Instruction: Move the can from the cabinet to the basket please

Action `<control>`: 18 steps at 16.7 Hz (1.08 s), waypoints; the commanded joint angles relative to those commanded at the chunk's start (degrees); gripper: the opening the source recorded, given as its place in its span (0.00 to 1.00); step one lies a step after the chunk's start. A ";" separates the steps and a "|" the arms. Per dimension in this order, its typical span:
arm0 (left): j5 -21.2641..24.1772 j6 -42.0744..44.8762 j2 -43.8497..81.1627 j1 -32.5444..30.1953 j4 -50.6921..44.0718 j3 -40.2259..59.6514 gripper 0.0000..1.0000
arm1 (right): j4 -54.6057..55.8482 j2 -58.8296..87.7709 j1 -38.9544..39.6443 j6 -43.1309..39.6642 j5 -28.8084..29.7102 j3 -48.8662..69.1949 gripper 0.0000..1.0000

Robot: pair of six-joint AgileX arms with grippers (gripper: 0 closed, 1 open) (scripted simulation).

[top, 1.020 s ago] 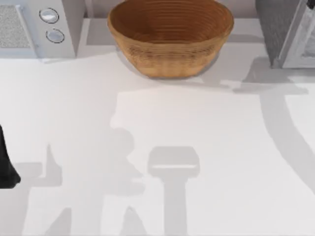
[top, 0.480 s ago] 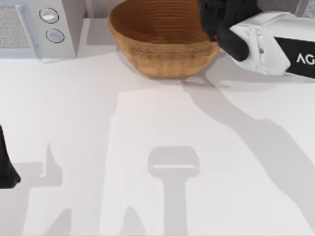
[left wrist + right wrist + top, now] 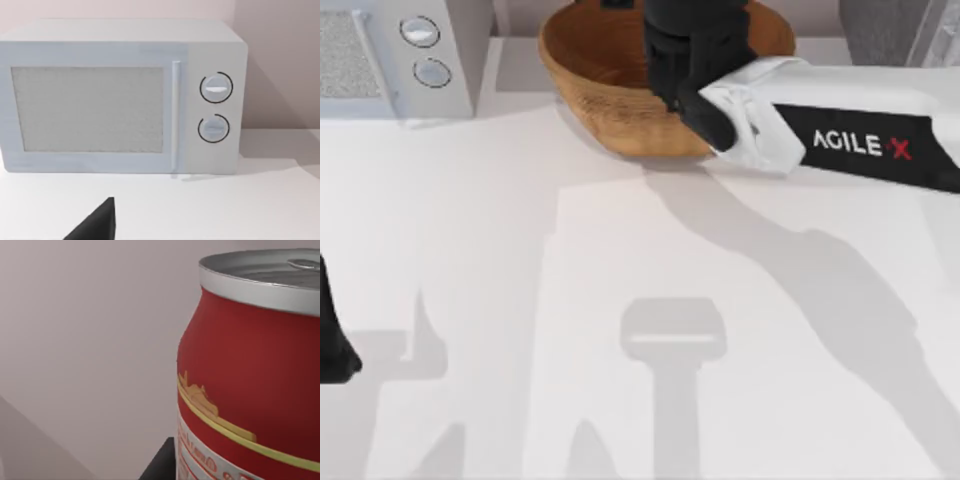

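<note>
**Can held above basket; left arm parked**

Left edge of the tabletop [image 3: 470, 300]: our left tool [image 3: 332, 345] sat parked near a white microwave [image 3: 125, 97] with two round knobs; its door was closed. Centre rear: the wicker basket [image 3: 590, 70], with our right tool [image 3: 695, 50] over its bowl, gripping the red can [image 3: 250, 375], upright, silver top showing. Far right rear: the grey cabinet [image 3: 880, 30], partly behind our right arm.

Red can [image 3: 250, 370] upright; wicker basket [image 3: 595, 70] at table's rear.
</note>
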 joint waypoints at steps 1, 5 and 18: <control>0.00 0.00 0.00 0.00 0.00 0.00 1.00 | 0.00 0.00 0.00 0.00 0.00 0.00 0.00; 0.00 0.00 0.00 0.00 0.00 0.00 1.00 | -0.25 1.06 -0.52 0.10 -0.44 0.44 0.00; 0.00 0.00 0.00 0.00 0.00 0.00 1.00 | -0.95 4.85 -1.57 -0.08 -1.51 5.86 0.38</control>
